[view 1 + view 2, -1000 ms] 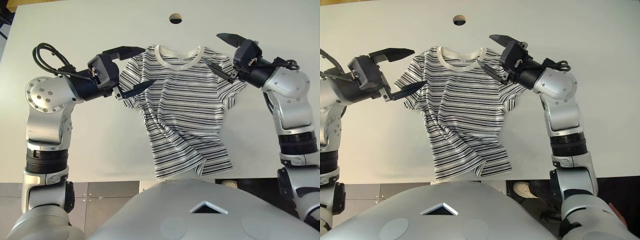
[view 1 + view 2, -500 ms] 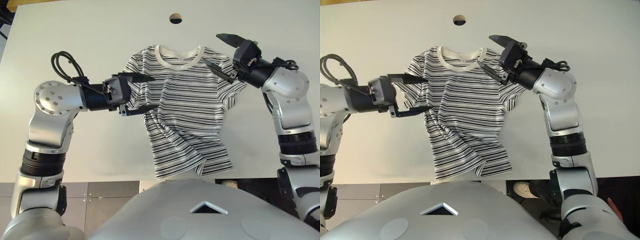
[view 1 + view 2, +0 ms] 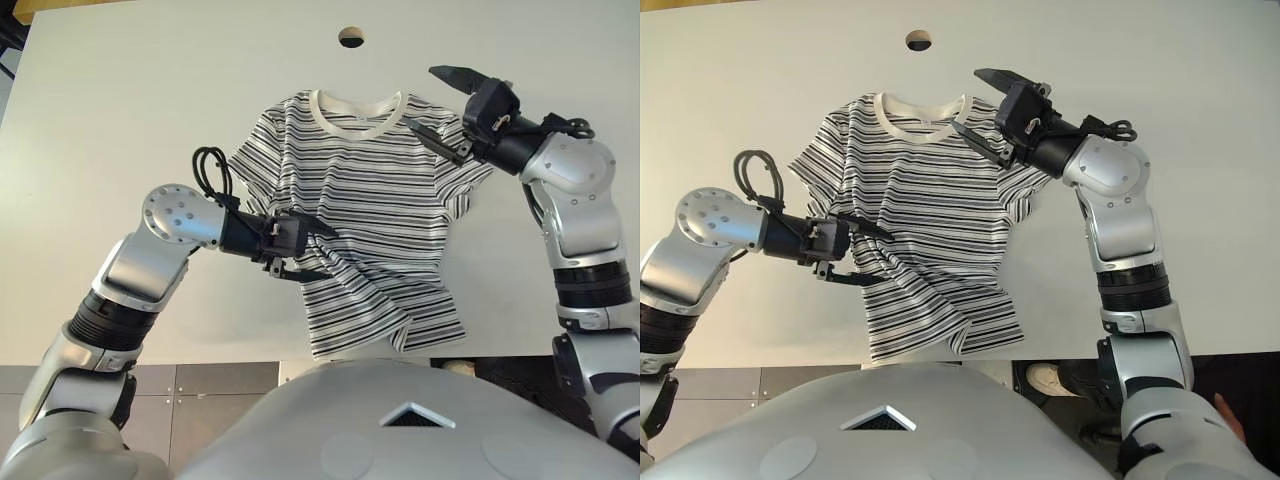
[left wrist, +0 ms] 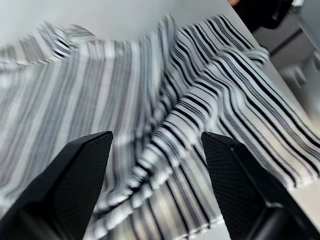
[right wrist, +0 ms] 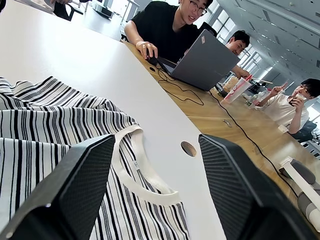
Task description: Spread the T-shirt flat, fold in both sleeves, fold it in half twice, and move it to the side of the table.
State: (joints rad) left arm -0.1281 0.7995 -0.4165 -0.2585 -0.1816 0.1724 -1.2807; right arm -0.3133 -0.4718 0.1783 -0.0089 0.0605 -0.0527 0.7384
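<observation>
A black-and-white striped T-shirt (image 3: 375, 190) with a cream collar (image 3: 358, 113) lies face up on the white table (image 3: 130, 110). Its sleeves are spread, and its lower left part is bunched into wrinkles (image 4: 165, 105). My left gripper (image 3: 312, 251) stands open low over that wrinkled middle-left fabric, one finger on each side of a fold. Over the shirt's right shoulder, raised off the cloth, my right gripper (image 3: 420, 96) is open with nothing between its fingers. The shirt's hem (image 3: 385, 340) reaches close to the table's near edge.
A round cable hole (image 3: 351, 37) sits in the table beyond the collar. Bare table lies to the left and right of the shirt. In the right wrist view a wooden table with a laptop (image 5: 210, 60) stands past the far edge.
My left arm has swung from beside the left sleeve down and inward to the wrinkled middle of the shirt, still open. The right arm has barely moved.
</observation>
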